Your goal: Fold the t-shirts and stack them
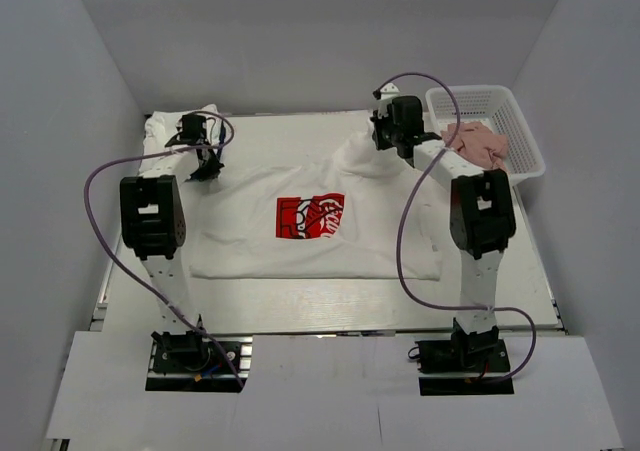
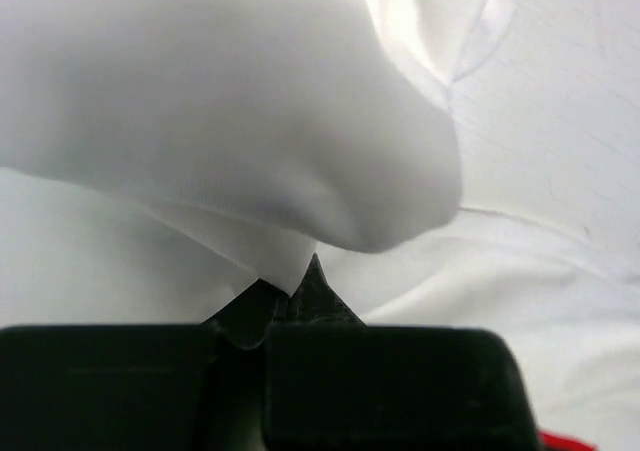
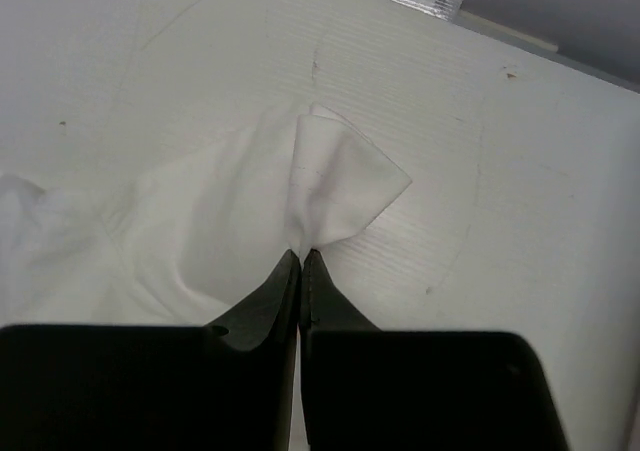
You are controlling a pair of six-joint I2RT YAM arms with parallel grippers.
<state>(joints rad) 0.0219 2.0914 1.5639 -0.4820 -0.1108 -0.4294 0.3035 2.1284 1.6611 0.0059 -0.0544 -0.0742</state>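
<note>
The printed t-shirt (image 1: 250, 243) lies spread face up mid-frame on the surface (image 1: 500, 291), not yet folded; the left pincer (image 1: 205, 169) is clamped on its cloth at upper left, the right pincer (image 1: 383, 139) on a corner at upper right; a white bundle (image 1: 160, 129) at far upper left may be one finished; most folding is left, I reckon.

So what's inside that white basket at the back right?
A crumpled pink cloth lies in the basket, against its near left side. Whatever is beneath the cloth is covered.
</note>
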